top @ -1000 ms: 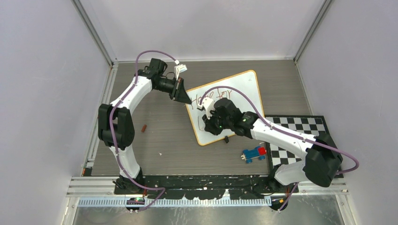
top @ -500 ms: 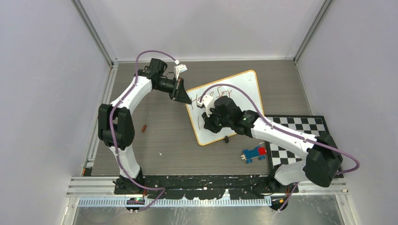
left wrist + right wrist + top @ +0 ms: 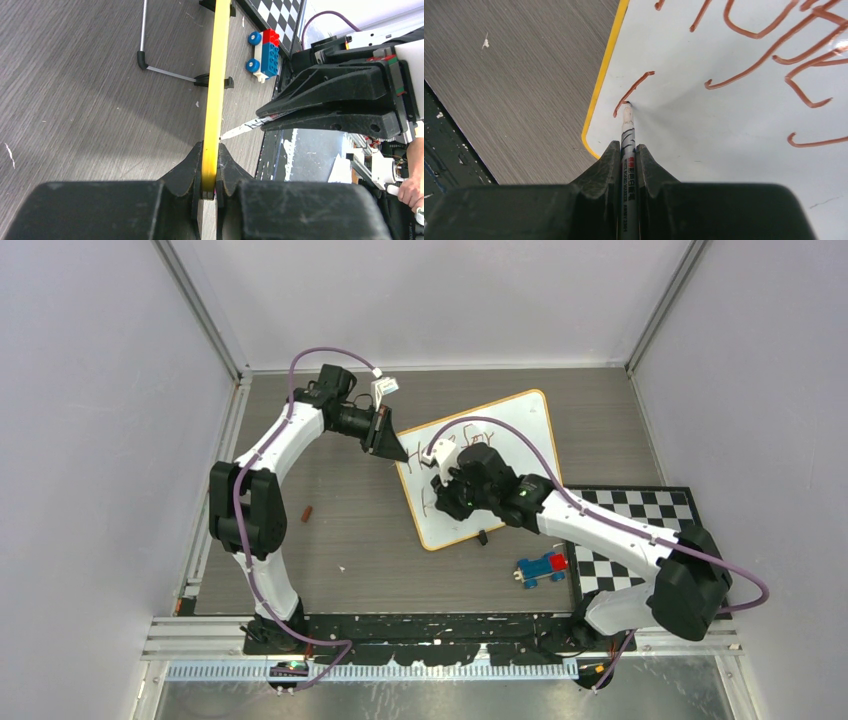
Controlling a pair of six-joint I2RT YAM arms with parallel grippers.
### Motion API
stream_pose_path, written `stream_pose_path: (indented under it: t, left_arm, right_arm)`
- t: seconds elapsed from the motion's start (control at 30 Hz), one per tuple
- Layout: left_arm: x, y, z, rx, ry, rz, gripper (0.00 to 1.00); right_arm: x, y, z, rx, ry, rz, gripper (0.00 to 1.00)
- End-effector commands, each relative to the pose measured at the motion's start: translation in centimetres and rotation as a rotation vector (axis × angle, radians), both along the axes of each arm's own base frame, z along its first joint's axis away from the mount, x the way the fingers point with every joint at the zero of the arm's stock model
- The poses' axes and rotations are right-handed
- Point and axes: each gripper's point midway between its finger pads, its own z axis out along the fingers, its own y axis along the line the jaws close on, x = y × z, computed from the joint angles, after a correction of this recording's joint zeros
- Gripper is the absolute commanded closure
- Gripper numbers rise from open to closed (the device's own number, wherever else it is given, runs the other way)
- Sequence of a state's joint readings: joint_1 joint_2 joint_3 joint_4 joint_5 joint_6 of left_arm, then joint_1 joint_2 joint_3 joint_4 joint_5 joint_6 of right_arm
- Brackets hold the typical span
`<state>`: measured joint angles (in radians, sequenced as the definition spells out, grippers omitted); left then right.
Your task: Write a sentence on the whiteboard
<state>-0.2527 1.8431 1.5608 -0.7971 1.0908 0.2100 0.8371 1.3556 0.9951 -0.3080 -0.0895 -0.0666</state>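
Observation:
The whiteboard [image 3: 520,425] lies tilted on the table, white with an orange-tan rim. My left gripper [image 3: 393,450] is shut on its upper left edge; in the left wrist view the yellow rim [image 3: 216,90] runs edge-on between my left gripper's [image 3: 210,170] fingers. My right gripper [image 3: 440,504] is shut on a white marker [image 3: 627,135] whose tip touches the whiteboard [image 3: 724,130] near its lower left corner, at the end of a short reddish stroke. Reddish-brown letters of the sentence [image 3: 754,35] fill the area above; my right arm hides part of the sentence [image 3: 465,443] from above.
A blue and red toy brick car [image 3: 541,567] sits near the board's lower edge, beside the black-and-white checkered mat [image 3: 640,530]. A small reddish-brown piece [image 3: 308,512] lies left of the board. A black clip [image 3: 483,537] sticks out under the board.
My right gripper has shifted slightly up the board's left part with the marker, leaving a short new stroke. The left arm has not moved.

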Motion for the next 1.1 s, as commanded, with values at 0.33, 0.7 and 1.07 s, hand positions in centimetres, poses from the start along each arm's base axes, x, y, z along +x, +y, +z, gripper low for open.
stream_pose_path:
  t: [0.33,0.7,1.07]
  left_arm:
    - [0.9,0.8,-0.1,0.058,-0.076,0.034,1.00]
    - [1.0,0.8,-0.3,0.060,-0.073,0.034,1.00]
    - [0.9,0.7,-0.4,0.060,-0.069,0.031,1.00]
  right_arm:
    - [0.0,-0.9,1.6,0.029,-0.031,-0.001,1.00]
    - [-1.5,-0.9,-0.2,-0.006,0.040,0.049,1.00]
    - [-0.3,0.8,3.5,0.086,-0.021,0.045,1.00]
